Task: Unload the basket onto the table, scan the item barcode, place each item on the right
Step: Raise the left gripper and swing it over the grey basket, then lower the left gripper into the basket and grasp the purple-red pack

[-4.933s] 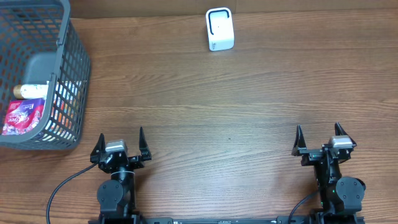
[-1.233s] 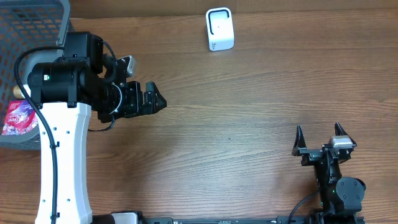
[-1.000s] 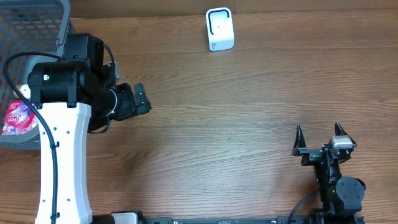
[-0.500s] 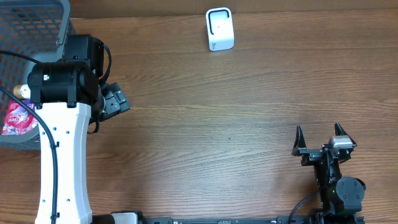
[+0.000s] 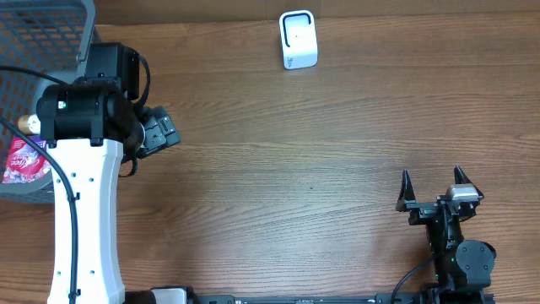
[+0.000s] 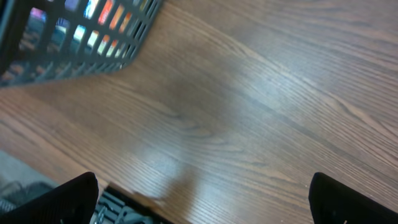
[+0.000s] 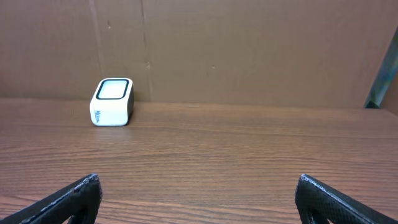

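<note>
The white barcode scanner (image 5: pixel 298 39) stands at the table's far edge, and shows as a small white box (image 7: pixel 112 101) in the right wrist view. Items lie in the grey wire basket (image 5: pixel 89 51) at the far left: a pink packet (image 5: pixel 24 159) and a pale bottle end (image 5: pixel 29 124). My left arm (image 5: pixel 84 114) is raised beside the basket. My left gripper (image 6: pixel 202 202) is open, nothing between its fingers, looking down at bare wood with the basket corner (image 6: pixel 134 37) at upper left. My right gripper (image 5: pixel 432 179) rests open at the near right, empty.
A brown cardboard wall (image 7: pixel 249 43) backs the table behind the scanner. The table's near edge and some cabling (image 6: pixel 124 208) show low in the left wrist view. Coloured packaging (image 6: pixel 102 12) shows through the basket mesh.
My left gripper has swung from pointing right over the table to tucked in close beside the basket. The right arm has not moved.
</note>
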`<state>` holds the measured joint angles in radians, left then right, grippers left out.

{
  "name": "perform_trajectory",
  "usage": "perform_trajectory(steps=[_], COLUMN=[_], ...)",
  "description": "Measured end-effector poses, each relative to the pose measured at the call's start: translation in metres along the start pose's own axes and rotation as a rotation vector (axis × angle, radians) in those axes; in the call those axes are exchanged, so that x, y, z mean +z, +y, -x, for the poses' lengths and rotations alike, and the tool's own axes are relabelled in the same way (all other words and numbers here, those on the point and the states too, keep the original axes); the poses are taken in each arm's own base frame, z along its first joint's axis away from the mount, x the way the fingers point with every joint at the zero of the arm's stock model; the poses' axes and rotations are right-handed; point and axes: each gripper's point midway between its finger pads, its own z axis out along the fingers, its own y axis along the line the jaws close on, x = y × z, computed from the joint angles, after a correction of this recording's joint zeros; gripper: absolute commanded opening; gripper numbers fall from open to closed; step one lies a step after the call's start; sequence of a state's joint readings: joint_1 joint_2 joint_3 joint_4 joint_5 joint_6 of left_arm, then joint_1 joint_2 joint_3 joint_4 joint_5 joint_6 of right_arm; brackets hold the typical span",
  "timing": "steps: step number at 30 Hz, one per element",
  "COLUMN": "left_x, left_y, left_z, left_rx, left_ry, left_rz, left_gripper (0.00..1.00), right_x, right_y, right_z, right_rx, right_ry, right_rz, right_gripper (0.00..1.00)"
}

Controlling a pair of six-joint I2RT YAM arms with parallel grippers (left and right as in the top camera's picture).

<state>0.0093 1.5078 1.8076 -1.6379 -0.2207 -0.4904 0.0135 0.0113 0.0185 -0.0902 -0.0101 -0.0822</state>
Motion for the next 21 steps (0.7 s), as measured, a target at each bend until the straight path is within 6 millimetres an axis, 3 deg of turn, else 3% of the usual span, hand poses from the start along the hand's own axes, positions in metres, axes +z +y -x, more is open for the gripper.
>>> perform_trajectory(steps=[2, 5, 7, 11, 13, 15, 21], left_x=[-0.021, -0.075, -0.113, -0.127, -0.125, -0.118, -0.016], left_y=[0.008, 0.038, 0.073, 0.137, 0.176, 0.188, 0.195], left_z=[0.012, 0.051, 0.072, 0.117, 0.132, 0.139, 0.178], left_rx=[-0.012, -0.111, -0.215, -0.459, -0.582, -0.615, -0.598], left_ry=[-0.047, -0.249, -0.419, -0.600, -0.648, -0.648, -0.435], left_rz=[-0.023, -0.073, -0.056, 0.026, 0.084, 0.103, 0.163], left_gripper=[1.00, 1.00, 1.00, 1.00, 1.00, 1.00, 0.99], right_x=[0.000, 0.000, 0.000, 0.000, 0.000, 0.000, 0.000], right_y=[0.000, 0.000, 0.000, 0.000, 0.000, 0.000, 0.000], right_z=[0.000, 0.000, 0.000, 0.000, 0.000, 0.000, 0.000], right_rx=[0.000, 0.000, 0.000, 0.000, 0.000, 0.000, 0.000], right_ry=[0.000, 0.000, -0.001, 0.000, 0.000, -0.001, -0.001], right_rz=[0.000, 0.000, 0.000, 0.000, 0.000, 0.000, 0.000], right_gripper=[1.00, 1.00, 1.00, 1.00, 1.00, 1.00, 1.00])
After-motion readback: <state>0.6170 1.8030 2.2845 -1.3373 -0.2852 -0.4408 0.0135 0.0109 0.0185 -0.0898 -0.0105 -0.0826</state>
